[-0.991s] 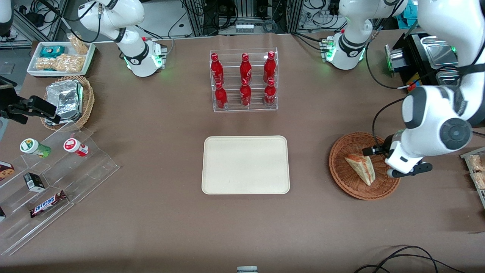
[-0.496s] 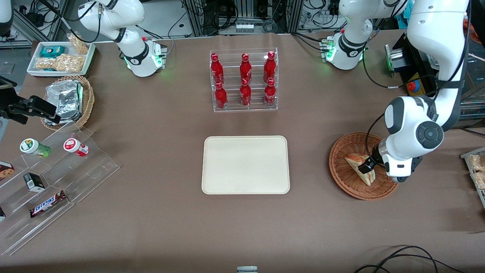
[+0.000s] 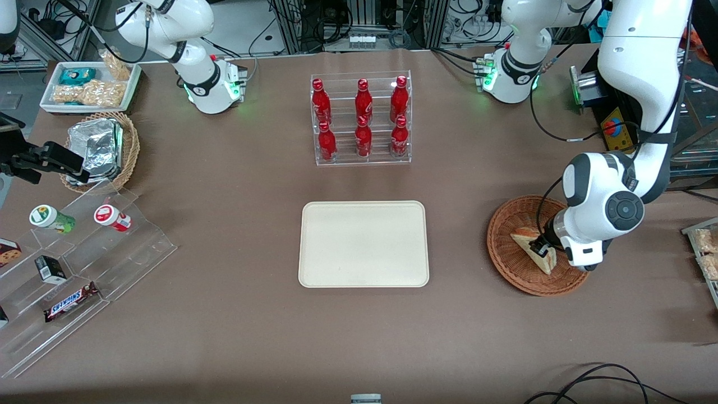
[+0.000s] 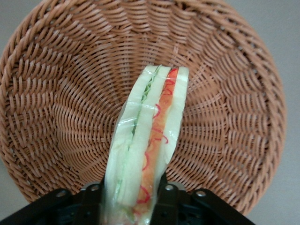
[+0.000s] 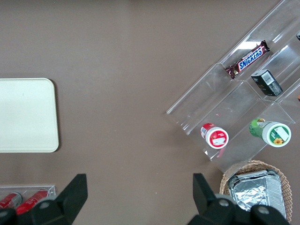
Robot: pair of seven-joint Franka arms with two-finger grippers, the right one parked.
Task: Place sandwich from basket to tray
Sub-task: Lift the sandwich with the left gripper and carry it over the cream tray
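Note:
The clear-wrapped sandwich [image 3: 526, 236], a white-bread wedge with red-orange and green filling, lies in the reddish-brown wicker basket [image 3: 505, 264] toward the working arm's end of the table. My left gripper [image 3: 542, 248] is down in the basket, shut on the sandwich. In the left wrist view the sandwich [image 4: 150, 131] stands on edge between the two black fingers [image 4: 167, 193] of the gripper [image 4: 130, 190], both touching its sides, with the basket [image 4: 70, 117] weave under it. The cream tray [image 3: 363, 244] lies flat mid-table with nothing on it; the right wrist view also shows the tray [image 5: 23, 115].
A clear rack of red bottles [image 3: 362, 120] stands farther from the front camera than the tray. Toward the parked arm's end are a tan basket of foil packets [image 3: 101, 148], a white snack tray [image 3: 90, 87] and a clear stepped shelf [image 3: 84, 258] with snacks.
The left arm came down over the basket; its gripper moved from above the basket onto the sandwich and now grips its sides. The sandwich has hardly shifted.

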